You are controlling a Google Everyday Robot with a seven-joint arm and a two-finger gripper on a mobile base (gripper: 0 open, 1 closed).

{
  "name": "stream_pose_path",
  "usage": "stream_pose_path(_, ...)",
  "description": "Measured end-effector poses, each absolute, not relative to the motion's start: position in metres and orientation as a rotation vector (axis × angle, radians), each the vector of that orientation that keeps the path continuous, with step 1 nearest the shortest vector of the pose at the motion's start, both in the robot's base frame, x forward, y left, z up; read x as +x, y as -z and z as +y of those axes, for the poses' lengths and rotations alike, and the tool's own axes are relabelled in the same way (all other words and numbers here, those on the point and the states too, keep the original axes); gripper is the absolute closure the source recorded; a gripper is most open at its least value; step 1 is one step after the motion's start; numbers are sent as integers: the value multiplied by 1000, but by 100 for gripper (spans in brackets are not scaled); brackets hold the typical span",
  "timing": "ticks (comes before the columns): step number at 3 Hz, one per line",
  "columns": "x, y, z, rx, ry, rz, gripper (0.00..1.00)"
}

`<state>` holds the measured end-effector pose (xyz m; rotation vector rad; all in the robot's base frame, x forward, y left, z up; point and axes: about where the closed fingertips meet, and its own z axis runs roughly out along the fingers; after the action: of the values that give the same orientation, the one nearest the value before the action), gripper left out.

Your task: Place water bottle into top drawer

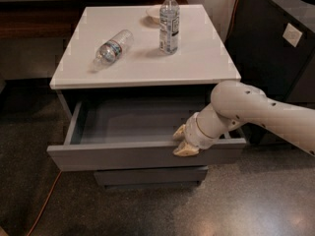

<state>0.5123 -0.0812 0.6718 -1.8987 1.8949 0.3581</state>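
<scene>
The water bottle, small and stubby with a blue-green label, lies on its side on the white cabinet top, left of centre. Below it the top drawer stands pulled out, and its grey inside holds nothing. My gripper is at the right part of the drawer's front panel. One tan finger is inside the rim and one is on the outer face, so the gripper is shut on the panel. It is well below and to the right of the bottle.
A taller clear bottle stands upright at the back of the top, with a small bowl behind it. A dark cabinet stands close on the right. An orange cable runs across the floor at the left. A lower drawer is closed.
</scene>
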Motion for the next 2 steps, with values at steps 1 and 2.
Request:
stream_pose_path(1,505,-674,-78,-1892,-385,1911,100)
stream_pose_path(2,500,-677,-75,-1887,-406,1921,82)
